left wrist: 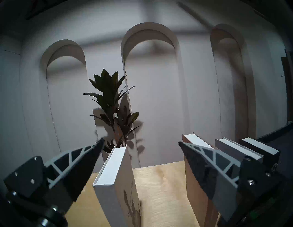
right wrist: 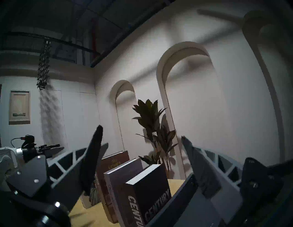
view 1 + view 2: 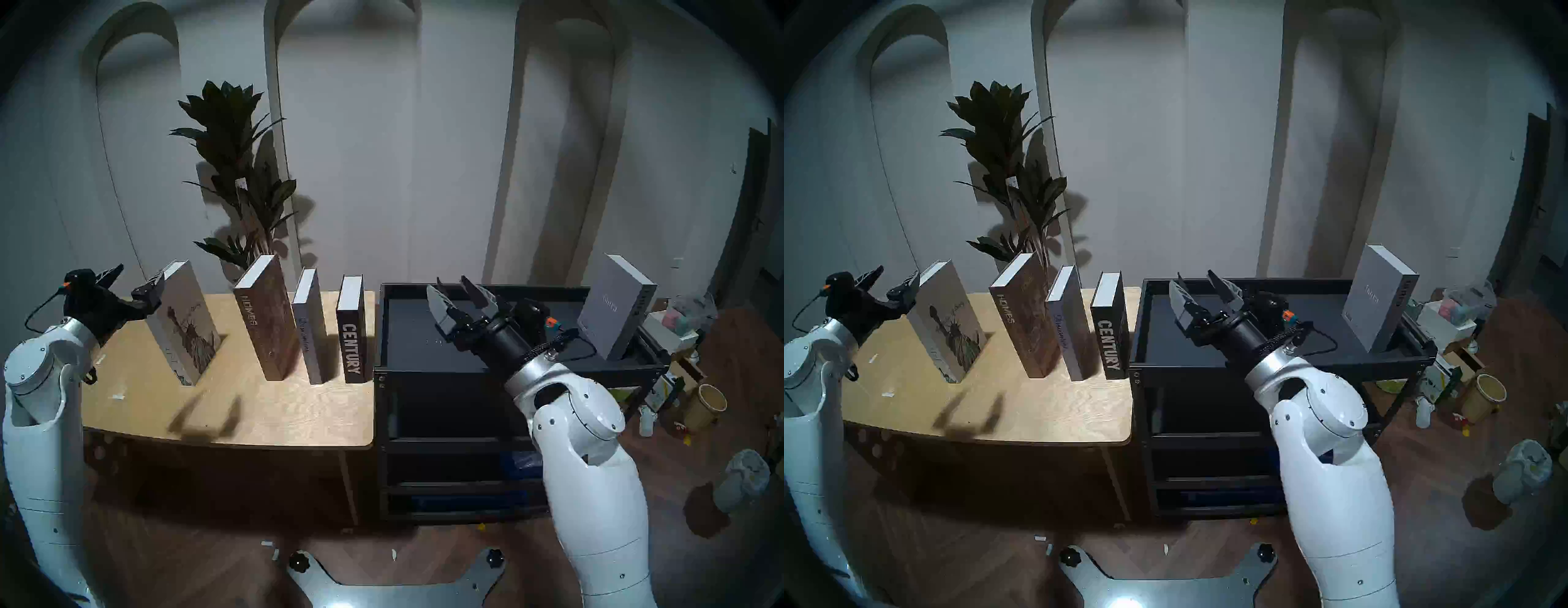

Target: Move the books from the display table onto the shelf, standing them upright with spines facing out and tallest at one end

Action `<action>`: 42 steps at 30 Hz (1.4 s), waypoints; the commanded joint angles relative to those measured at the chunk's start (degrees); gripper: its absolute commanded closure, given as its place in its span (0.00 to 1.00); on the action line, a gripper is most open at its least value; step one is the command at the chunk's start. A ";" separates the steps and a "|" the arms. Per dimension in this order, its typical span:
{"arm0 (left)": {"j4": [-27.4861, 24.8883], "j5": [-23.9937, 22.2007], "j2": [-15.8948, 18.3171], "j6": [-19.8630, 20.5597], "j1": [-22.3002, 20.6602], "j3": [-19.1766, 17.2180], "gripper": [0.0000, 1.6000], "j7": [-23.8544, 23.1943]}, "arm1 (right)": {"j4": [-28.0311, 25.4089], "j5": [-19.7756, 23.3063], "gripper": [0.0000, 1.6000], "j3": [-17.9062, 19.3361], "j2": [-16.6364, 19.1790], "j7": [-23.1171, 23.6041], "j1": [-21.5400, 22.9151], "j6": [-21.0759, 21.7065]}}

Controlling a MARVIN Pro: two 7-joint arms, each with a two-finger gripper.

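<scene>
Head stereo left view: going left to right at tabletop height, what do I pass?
Left gripper → white Statue of Liberty book → brown HOMES book → grey Discontent book → black CENTURY book → right gripper → grey book standing on the black metal cart.

I read a white hardcover with Statue of Liberty drawing (image 3: 183, 325), brown wood-grain "HOMES" hardcover (image 3: 268, 322) (pale lettering), black "CENTURY" hardcover (image 3: 351, 335), light plywood table (image 3: 263, 407).
</scene>
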 commanded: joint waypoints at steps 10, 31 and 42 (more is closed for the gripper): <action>-2.43 -1.96 -2.33 -3.45 3.56 -5.12 0.00 -3.75 | -4.39 -9.08 0.00 -8.86 -2.34 -17.38 -4.48 1.42; -2.21 -3.21 -3.67 -7.25 4.95 -8.79 0.00 -7.55 | 7.45 -15.91 0.00 -25.08 -1.26 -41.63 8.16 4.29; -1.92 -3.26 -3.75 -7.97 4.91 -8.96 0.00 -8.38 | 12.25 -17.24 0.00 -29.79 -3.28 -48.55 14.27 4.43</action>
